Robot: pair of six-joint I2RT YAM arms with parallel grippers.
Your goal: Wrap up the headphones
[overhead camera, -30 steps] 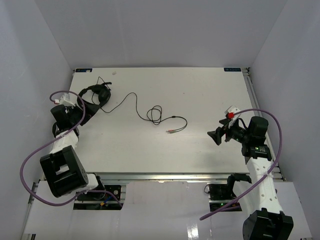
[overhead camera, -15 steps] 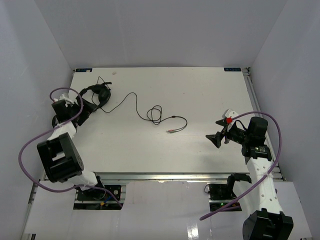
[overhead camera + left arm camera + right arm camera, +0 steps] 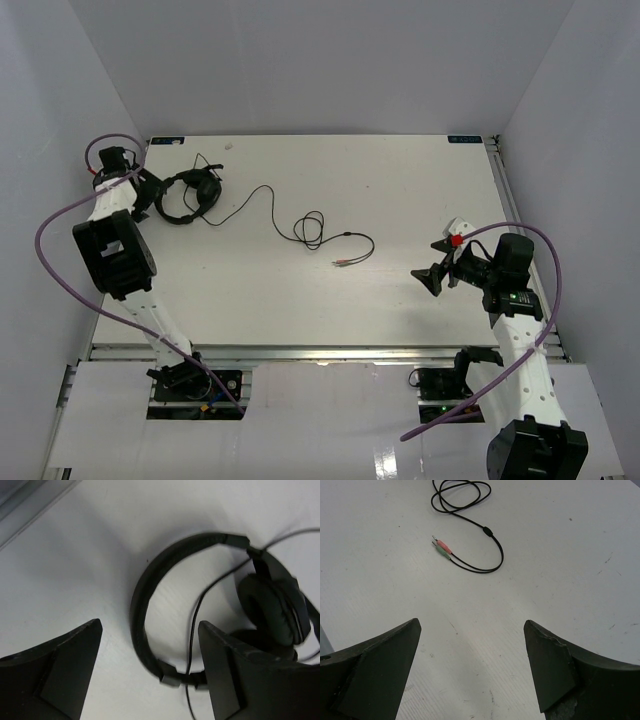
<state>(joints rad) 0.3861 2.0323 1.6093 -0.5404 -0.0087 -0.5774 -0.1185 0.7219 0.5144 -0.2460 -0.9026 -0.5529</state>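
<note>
Swinging up from lower left, my left pincer (image 3: 150, 625) now hangs, jaws apart, over the headphones (image 3: 190, 195) at upper left; right pincer (image 3: 472, 622) gapes toward the plugs (image 3: 442, 547). Closing here could trap the cable (image 3: 195, 615) against the headband (image 3: 142, 590), snagging it.

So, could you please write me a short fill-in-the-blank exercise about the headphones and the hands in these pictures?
1. The headphones lie near the table's far ____ corner.
2. Their cable ends in two plugs, one pink and one ____.
3. The right hand is open and holds ____.
Missing words: left; green; nothing.
</note>
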